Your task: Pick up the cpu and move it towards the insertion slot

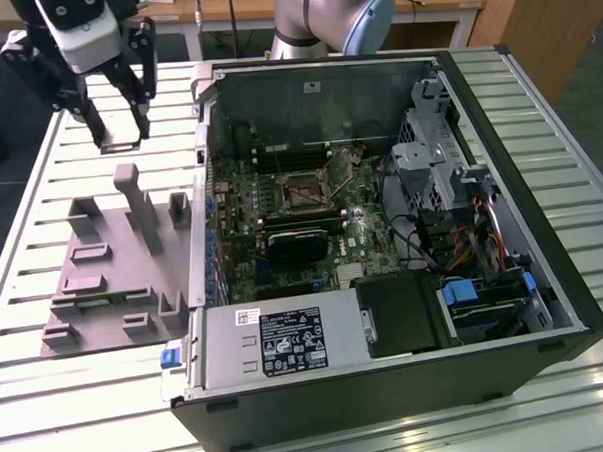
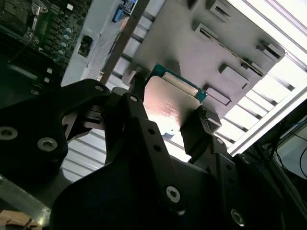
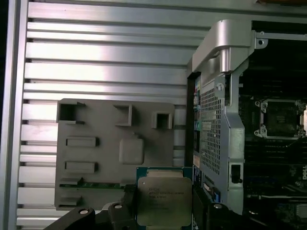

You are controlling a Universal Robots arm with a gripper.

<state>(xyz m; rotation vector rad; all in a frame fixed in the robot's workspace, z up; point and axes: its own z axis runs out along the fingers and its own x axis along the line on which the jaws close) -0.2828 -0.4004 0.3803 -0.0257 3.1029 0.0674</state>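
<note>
Slatted metal bench (image 1: 536, 86) carries a grey fixture (image 1: 108, 269) and an open computer case (image 1: 382, 232) (insertion slot (image 1: 302, 189) inside), while the tool (image 3: 165, 213) above the fixture pinches the cpu (image 3: 164, 199).

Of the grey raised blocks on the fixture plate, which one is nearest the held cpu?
In the first wrist view, the plain square block on the grey fixture plate appears nearest the cpu; the others are slotted or notched.

Gripper (image 3: 164, 211) clamped the cpu (image 3: 164, 200) between its fingers (image 3: 128, 203), above the grey fixture (image 3: 103, 148) on the slatted table (image 3: 105, 57). Insertion slot (image 3: 282, 119) sat well apart inside the computer case (image 3: 225, 96).
</note>
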